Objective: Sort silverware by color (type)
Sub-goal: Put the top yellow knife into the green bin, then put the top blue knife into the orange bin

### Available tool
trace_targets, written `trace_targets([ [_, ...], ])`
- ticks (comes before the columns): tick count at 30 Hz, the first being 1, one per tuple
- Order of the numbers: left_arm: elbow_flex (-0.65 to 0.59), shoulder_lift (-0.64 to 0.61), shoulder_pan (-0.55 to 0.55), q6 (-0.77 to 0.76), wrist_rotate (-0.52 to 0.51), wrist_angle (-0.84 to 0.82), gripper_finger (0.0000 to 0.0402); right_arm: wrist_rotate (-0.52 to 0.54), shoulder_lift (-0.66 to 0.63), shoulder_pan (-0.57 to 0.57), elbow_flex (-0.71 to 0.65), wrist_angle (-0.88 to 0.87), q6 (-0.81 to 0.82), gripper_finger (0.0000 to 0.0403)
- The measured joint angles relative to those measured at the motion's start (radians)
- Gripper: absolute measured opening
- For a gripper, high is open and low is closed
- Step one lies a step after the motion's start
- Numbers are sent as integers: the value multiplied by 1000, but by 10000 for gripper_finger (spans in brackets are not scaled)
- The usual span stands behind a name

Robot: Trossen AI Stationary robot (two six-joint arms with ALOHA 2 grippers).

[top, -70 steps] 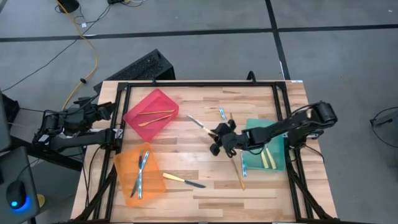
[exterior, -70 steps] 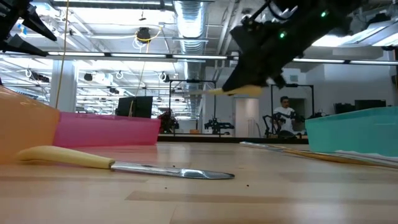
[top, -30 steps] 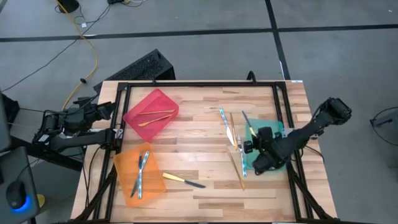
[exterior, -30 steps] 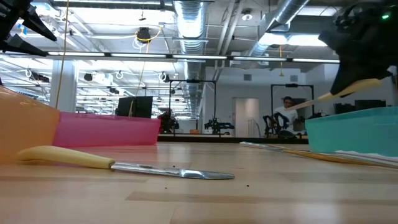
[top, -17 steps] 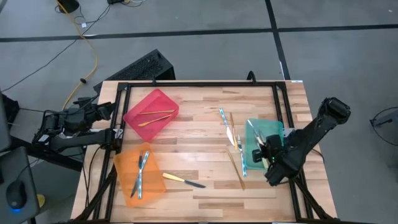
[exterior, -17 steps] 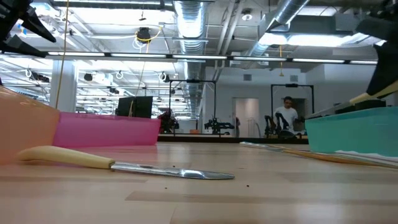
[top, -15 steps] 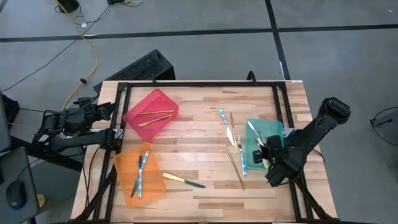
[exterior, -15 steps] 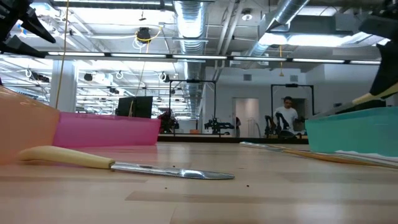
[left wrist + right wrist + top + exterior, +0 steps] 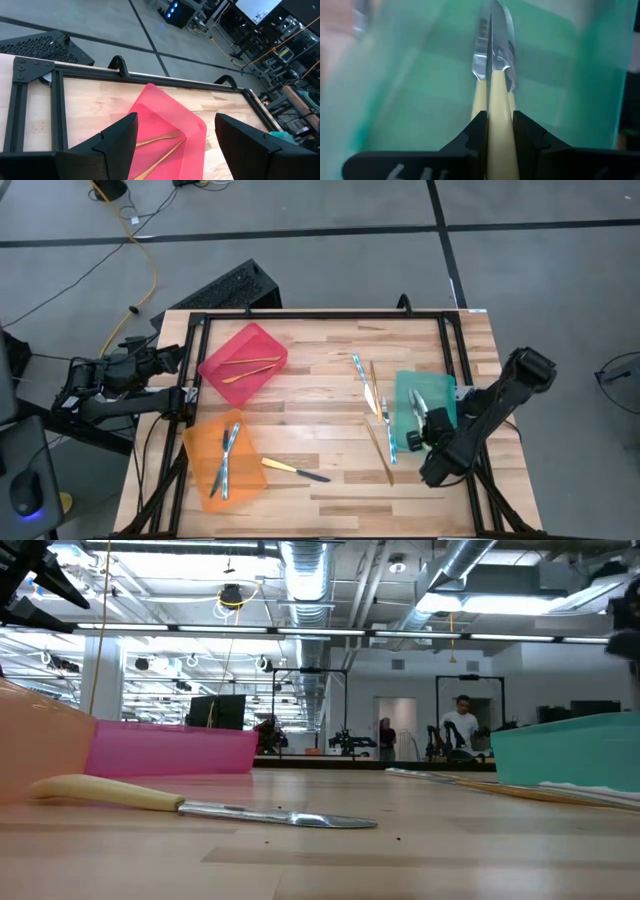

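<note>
Here a yellow-handled knife (image 9: 492, 100) is pinched between the closed fingers of the right gripper (image 9: 499, 131), its blade pointing into the green bin (image 9: 432, 392) at the right side of the table (image 9: 320, 360). Two gold pieces (image 9: 248, 367) lie in the red bin (image 9: 215, 360), two blue ones (image 9: 227, 452) in the orange bin (image 9: 200, 442). Another yellow-handled knife (image 9: 293, 470) lies on the bare wood beside the orange bin. More pieces (image 9: 372, 395) lie just beside the green bin. The left gripper (image 9: 175, 145) waits with fingers wide apart, at the left edge near the red bin.

Wooden table (image 9: 330, 480) with bins, loose cutlery (image 9: 295, 470)
</note>
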Motion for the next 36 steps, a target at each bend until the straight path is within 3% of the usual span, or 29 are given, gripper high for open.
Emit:
trace_targets([
  [5, 0, 0, 0, 0, -1, 1, 247, -10, 138, 17, 0, 52, -9, 82],
  [11, 0, 0, 0, -5, -2, 2, 247, -21, 189, 34, 3, 124, -28, 82],
  [24, 0, 0, 0, -8, -16, 2, 247, -37, 163, 41, 0, 106, -42, 163],
  [36, 0, 0, 0, -8, -18, 2, 247, 44, 50, 40, -1, 33, -46, 166],
])
